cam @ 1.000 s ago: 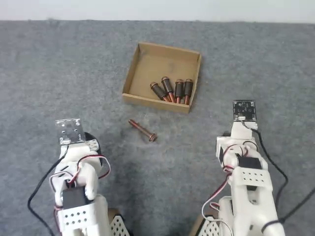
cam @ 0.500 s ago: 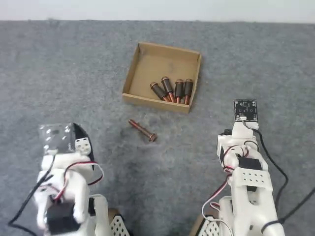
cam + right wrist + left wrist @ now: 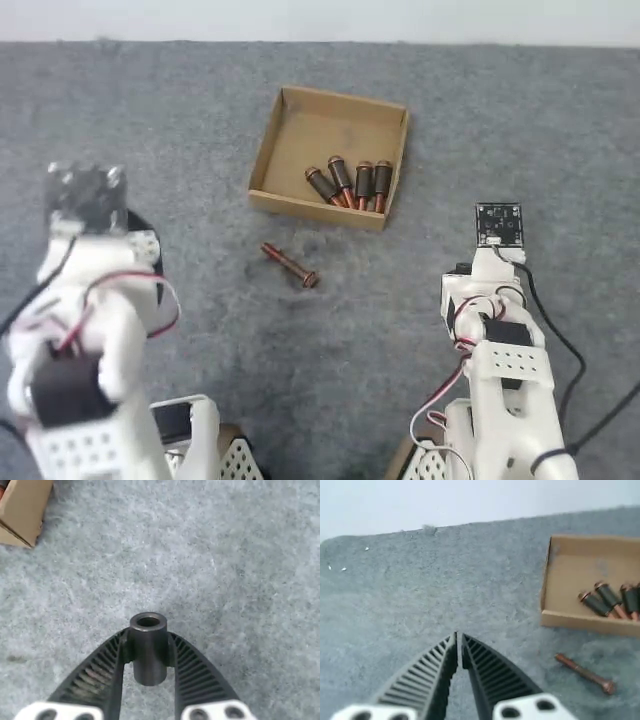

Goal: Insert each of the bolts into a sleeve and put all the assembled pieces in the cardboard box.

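A copper bolt lies loose on the grey carpet just in front of the cardboard box; the left wrist view has the bolt beside the box. Several assembled pieces rest in the box, near its front wall. My left gripper is shut and empty, raised over the carpet to the left of the bolt. My right gripper is shut on a dark sleeve, held upright with its bore facing up, above carpet at the right.
The carpet covers the whole table. A corner of the box lies off to one side of the right gripper. Open carpet surrounds the bolt and lies between the two arms.
The left arm has risen almost straight up, its wrist now higher. The right arm, bolt and box have not moved.
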